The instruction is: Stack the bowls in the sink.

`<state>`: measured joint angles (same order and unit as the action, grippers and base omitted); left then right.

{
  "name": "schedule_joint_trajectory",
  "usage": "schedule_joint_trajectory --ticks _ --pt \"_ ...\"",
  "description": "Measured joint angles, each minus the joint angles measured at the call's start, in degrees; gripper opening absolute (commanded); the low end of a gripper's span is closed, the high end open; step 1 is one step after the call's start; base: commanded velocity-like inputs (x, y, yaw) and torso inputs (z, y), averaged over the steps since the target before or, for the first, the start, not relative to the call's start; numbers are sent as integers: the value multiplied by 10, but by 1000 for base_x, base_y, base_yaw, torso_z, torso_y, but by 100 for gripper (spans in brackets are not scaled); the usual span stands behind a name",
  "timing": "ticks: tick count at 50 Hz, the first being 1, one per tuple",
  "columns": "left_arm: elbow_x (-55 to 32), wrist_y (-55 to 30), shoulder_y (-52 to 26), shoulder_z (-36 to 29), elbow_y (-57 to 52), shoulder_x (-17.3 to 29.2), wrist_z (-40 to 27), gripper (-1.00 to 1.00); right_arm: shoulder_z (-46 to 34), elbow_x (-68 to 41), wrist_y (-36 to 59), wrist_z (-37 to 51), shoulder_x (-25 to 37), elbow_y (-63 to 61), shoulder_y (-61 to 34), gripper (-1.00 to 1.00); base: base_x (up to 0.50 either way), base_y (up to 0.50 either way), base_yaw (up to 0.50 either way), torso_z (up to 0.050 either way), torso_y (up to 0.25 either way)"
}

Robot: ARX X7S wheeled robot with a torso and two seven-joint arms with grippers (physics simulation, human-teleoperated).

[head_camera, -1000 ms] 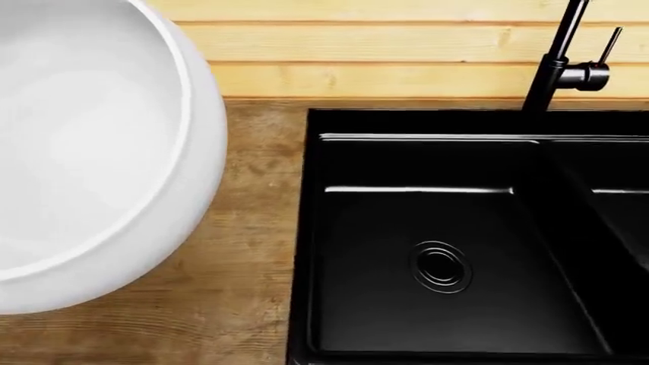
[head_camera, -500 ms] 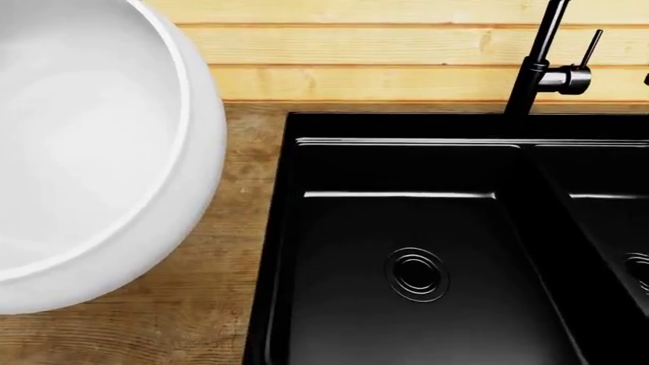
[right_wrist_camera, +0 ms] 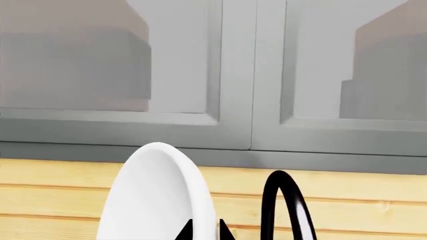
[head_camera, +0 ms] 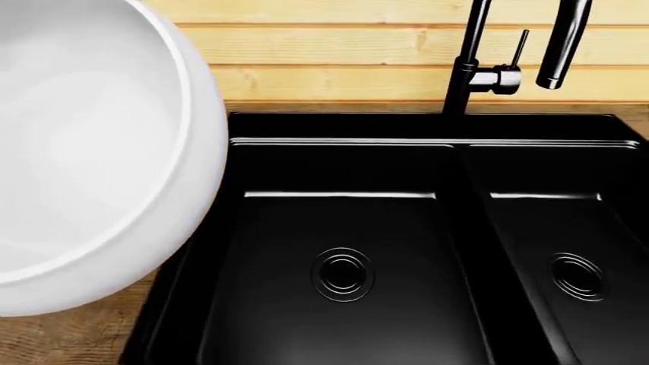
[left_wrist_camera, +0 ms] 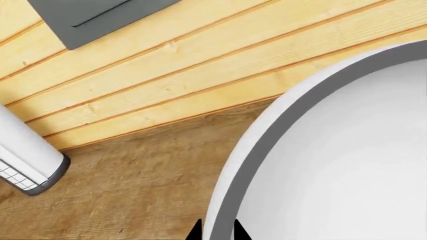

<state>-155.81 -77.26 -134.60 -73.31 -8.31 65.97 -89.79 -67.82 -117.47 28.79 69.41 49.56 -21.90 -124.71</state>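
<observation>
Clamping each claw on a bowl rim [left_wrist_camera: 223, 210], I judged lowering the large bowl [head_camera: 91, 152] level into the sink's [head_camera: 335, 125] near-left basin best.

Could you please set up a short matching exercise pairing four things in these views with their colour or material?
Things:
1. large bowl
2. sink
3. countertop
4. wall cabinets

Descriptions:
A. grey panelled doors
B. glossy black
C. brown wood grain
D. plain glossy white

Pairs: 1-D, 2-B, 3-C, 4-A
</observation>
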Motion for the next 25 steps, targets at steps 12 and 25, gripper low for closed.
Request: schedule_joint_trajectory --ticks 12,25 --pt "1 2 0 -2 -3 2 0 -100 9 -3 7 0 14 -15 1 -100 0 0 0 2 0" --pt "4 8 0 -4 -6 1 0 -100 21 -27 29 3 58 -54 -3 -100 0 0 0 0 1"
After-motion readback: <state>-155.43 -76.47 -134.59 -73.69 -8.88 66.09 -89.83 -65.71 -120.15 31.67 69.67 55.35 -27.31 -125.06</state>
